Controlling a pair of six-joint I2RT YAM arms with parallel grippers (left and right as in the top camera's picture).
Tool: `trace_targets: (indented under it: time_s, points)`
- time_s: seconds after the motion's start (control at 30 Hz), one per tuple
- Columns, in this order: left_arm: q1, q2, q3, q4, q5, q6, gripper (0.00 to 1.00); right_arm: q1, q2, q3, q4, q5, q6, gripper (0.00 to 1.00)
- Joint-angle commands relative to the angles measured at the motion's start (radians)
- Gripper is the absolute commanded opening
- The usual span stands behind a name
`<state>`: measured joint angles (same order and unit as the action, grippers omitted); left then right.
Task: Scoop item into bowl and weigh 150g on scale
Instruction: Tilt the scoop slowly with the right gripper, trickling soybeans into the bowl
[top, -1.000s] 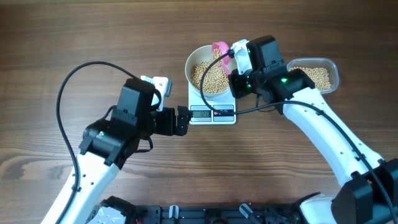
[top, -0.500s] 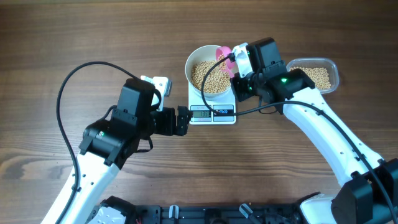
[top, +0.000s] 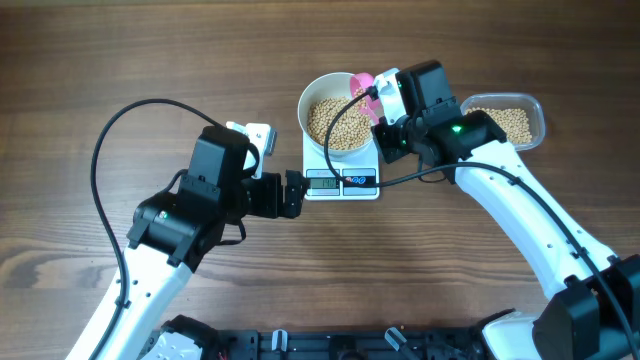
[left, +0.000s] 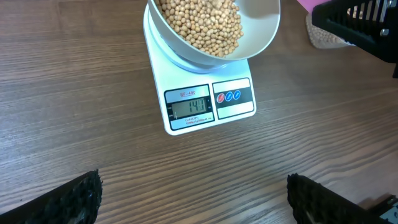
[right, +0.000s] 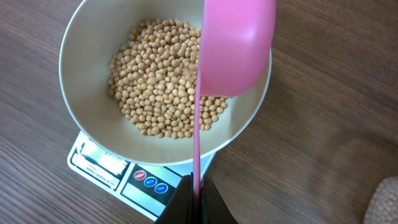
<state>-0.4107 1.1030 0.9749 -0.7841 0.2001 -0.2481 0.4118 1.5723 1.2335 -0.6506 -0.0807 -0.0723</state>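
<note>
Left wrist view: the left jaws stand wide open and empty. Their dark fingers (left: 68, 199) show at the two lower corners, over bare table (left: 93, 74) on the display side of the scale (left: 205, 121), clear of it.
Scale writing: the grey display (left: 189, 107) reads what looks like 141. A small red label above it looks like SF-400. Next to it is a dark button panel (left: 233, 98) with one red and two blue round buttons.
Bowl: the white bowl (left: 261, 31) sits on the scale's platform behind the display edge and overhangs it at the sides.
Beans: the tan beans (left: 199, 22) lie heaped in the bowl above the scale.
Right jaws: closed on the thin handle of the pink scoop (right: 236, 43), with the fingers (right: 214, 199) pinching its lower end.
Scoop: turned on its side, over the bowl rim on the side farthest from the scale's display.
Tub: a clear tub (top: 505, 122) with more beans stands on the table off the scale's right side, beyond the right arm and not touching the scale.
Only in left wrist view: the digits and the label can be read.
Only in right wrist view: the grip on the handle shows, but the display is too slanted to read.
Only in overhead view: the whole tub shows, but the display is too small to read.
</note>
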Motion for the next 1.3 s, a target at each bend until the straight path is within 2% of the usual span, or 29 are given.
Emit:
trace_targets:
  time_s: [0.0, 1.27]
  points:
    - [-0.005, -0.003, 0.003, 0.003, 0.011, 0.009, 1.0, 0.004, -0.015, 0.031, 0.005, 0.017, -0.053, 0.04]
    - [-0.005, -0.003, 0.003, 0.003, 0.011, 0.009, 1.0, 0.004, -0.015, 0.031, 0.036, 0.013, -0.06, 0.04]
